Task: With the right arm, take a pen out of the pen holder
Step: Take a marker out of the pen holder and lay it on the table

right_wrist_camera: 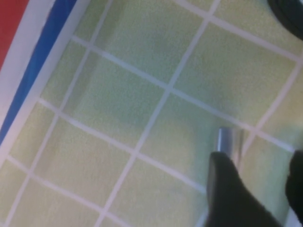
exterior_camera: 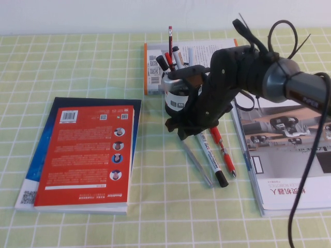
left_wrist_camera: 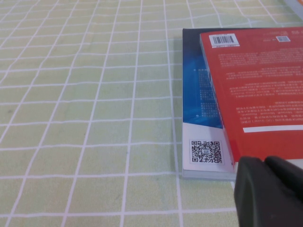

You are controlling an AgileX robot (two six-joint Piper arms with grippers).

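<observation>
The pen holder (exterior_camera: 175, 95) stands upright near the middle of the table with several pens in it. My right gripper (exterior_camera: 175, 130) hangs low over the cloth just in front of the holder. Its fingers (right_wrist_camera: 229, 184) stand apart around bare cloth, so the right gripper (right_wrist_camera: 259, 158) is open. A clear grey pen (exterior_camera: 197, 161) lies on the cloth and its silvery end (right_wrist_camera: 228, 139) shows just past one finger. Beside it lie a white marker (exterior_camera: 211, 157) with a black cap and a red pen (exterior_camera: 223, 152). My left gripper (left_wrist_camera: 267, 163) is shut beside the books' corner.
A red book (exterior_camera: 88, 155) lies on a blue one (left_wrist_camera: 199, 94) at the left. A closed book (exterior_camera: 207, 51) lies behind the holder. A grey magazine (exterior_camera: 289, 155) lies at the right, under my right arm and its cable.
</observation>
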